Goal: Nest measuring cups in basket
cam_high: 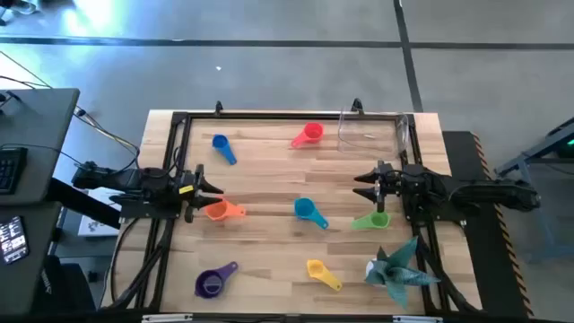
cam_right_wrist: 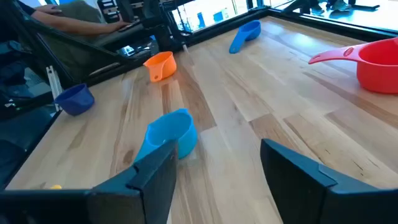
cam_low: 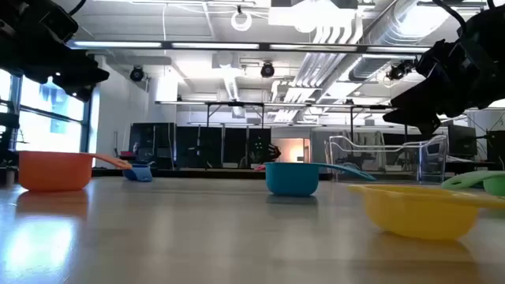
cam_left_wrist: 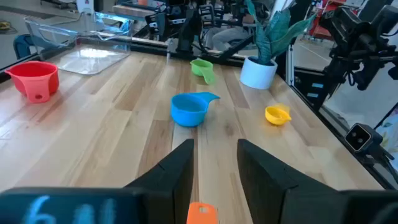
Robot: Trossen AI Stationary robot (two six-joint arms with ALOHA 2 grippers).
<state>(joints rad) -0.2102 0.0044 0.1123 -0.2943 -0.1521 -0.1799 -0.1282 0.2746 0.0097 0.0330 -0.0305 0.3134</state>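
Note:
Seven measuring cups lie apart on the wooden table: blue [cam_high: 222,148], red [cam_high: 308,135], orange [cam_high: 221,211], teal [cam_high: 308,212], green [cam_high: 371,220], purple [cam_high: 213,282], yellow [cam_high: 322,273]. The clear basket [cam_high: 372,131] stands at the far right. My left gripper [cam_high: 215,188] is open at the table's left, above the orange cup [cam_left_wrist: 200,213]. My right gripper [cam_high: 361,186] is open at the right, just beyond the green cup. Both are empty.
A teal spiky plant in a white pot [cam_high: 395,267] stands at the near right corner. A black metal frame [cam_high: 269,117] runs around the table's edges. The middle of the table between the cups is bare wood.

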